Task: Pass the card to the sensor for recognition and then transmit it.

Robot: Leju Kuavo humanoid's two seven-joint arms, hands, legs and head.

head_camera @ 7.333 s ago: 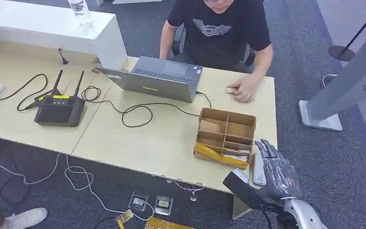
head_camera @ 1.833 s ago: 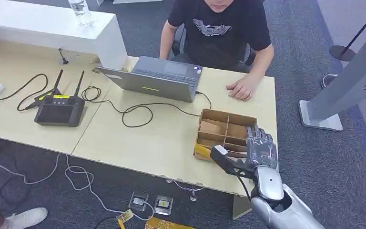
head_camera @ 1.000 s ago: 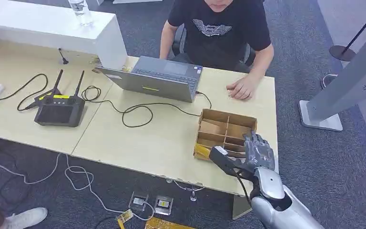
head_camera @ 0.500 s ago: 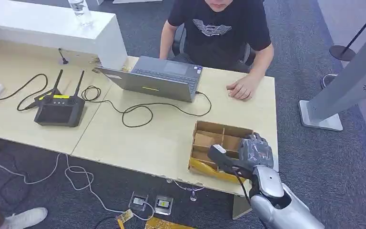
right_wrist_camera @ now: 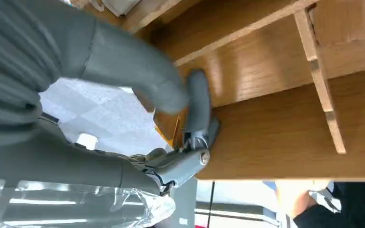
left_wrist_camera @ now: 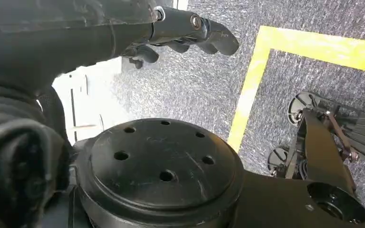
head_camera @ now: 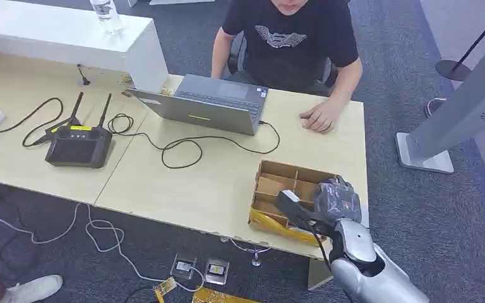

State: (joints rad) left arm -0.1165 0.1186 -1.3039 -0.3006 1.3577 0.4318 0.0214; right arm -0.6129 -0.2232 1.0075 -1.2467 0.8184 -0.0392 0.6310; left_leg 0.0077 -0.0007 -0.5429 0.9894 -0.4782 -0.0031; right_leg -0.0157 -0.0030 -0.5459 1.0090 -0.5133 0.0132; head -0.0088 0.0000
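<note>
A brown cardboard box (head_camera: pixel 276 183) with dividers sits near the table's front right corner, with yellow tape (head_camera: pixel 270 222) along its near side. My right hand (head_camera: pixel 336 197) reaches into the box's right compartments with its fingers curled down. In the right wrist view the thumb and a finger (right_wrist_camera: pixel 197 107) close together against the wooden-brown wall of the box (right_wrist_camera: pixel 275 128). A pale sheet (right_wrist_camera: pixel 100 118) lies under the hand, and I cannot make out a card between the fingers. My left hand (left_wrist_camera: pixel 190 28) hangs over the grey carpet, its fingers loosely apart and holding nothing.
A person sits behind the table with one hand (head_camera: pixel 319 118) resting on it beyond the box. A grey laptop (head_camera: pixel 205 107), a black cable (head_camera: pixel 183 148) and a black controller (head_camera: pixel 77 142) lie to the left. A grey post's base (head_camera: pixel 424 156) stands right of the table.
My right hand came forward over the box, lowered into it and curled its fingers. Earlier the box slid a little left and toward the table's front edge.
</note>
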